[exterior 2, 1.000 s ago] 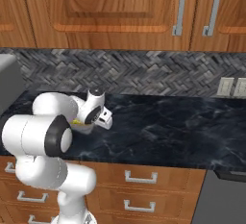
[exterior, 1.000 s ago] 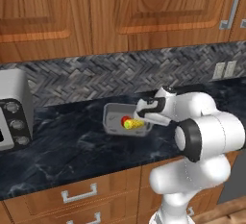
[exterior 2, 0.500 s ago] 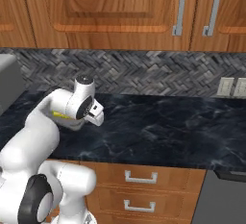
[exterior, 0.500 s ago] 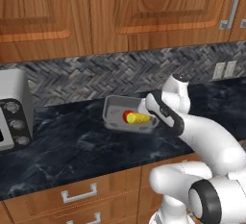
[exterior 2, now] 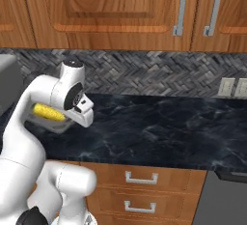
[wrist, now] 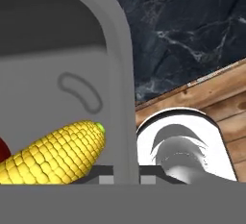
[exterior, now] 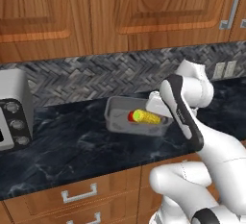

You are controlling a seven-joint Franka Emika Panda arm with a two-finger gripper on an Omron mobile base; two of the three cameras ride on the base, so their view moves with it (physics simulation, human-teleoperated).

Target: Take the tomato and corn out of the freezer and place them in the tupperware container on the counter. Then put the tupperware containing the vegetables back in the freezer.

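Shallow grey rectangular tupperware tray (exterior: 117, 115), lidless, gripped by its rim above the dark marbled stone counter (exterior: 72, 146).
Contents: yellow corn cob (exterior: 146, 117) lying lengthwise, small red tomato (exterior: 130, 117) touching its end. Two-finger gripper (wrist: 126, 174) closed tight on the tray's right rim. Grey toaster oven (exterior: 12, 110) stands at far left.

**A glossy white arm with dark joints**

The arm (exterior: 211, 141) is made of smooth, rounded white segments that look like polished plastic. A black band runs along the edge of one long link near the wrist. In the right base view a round dark joint cap sits on the side of the wrist, with a grey disc capping the top. The hand (exterior 2: 83, 114) is a blocky white piece.
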